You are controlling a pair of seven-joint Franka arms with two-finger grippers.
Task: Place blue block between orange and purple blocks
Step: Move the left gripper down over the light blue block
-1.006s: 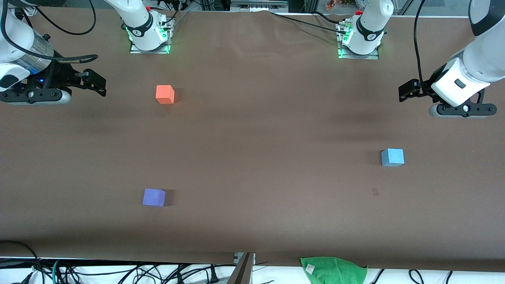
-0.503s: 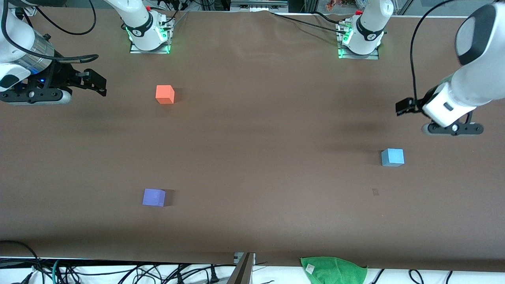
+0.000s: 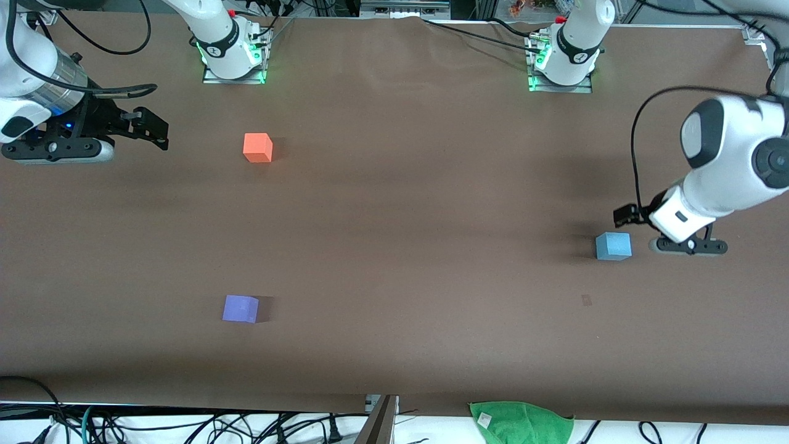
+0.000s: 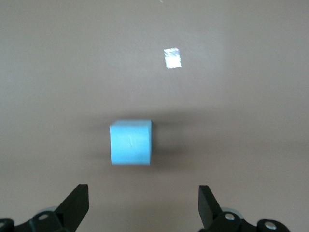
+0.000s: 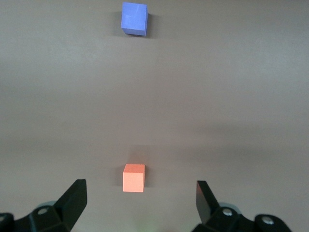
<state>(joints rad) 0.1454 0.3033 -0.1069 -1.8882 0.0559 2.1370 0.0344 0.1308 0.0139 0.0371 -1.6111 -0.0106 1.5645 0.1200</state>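
The light sky-blue block [image 3: 613, 245] sits on the brown table toward the left arm's end. My left gripper [image 3: 631, 219] is open and empty, well above the table near that block. In the left wrist view the blue block [image 4: 131, 142] lies just ahead of the open left gripper [image 4: 143, 208], apart from both fingers. The orange block [image 3: 257, 147] sits toward the right arm's end, and the purple block [image 3: 240, 308] lies nearer the front camera than it. My right gripper [image 3: 157, 134] waits open and empty high over the table, away from the orange block [image 5: 133, 177], with the purple block [image 5: 133, 18] also in its wrist view.
A green cloth [image 3: 521, 422] lies at the table's front edge. A small pale mark [image 3: 586, 300] is on the table near the blue block. The two arm bases [image 3: 233, 58] [image 3: 562, 65] stand along the table's back edge. Cables hang along the front edge.
My left arm has swung down from over the table's back part toward the blue block, still well above the table. The right arm and all three blocks have stayed put.
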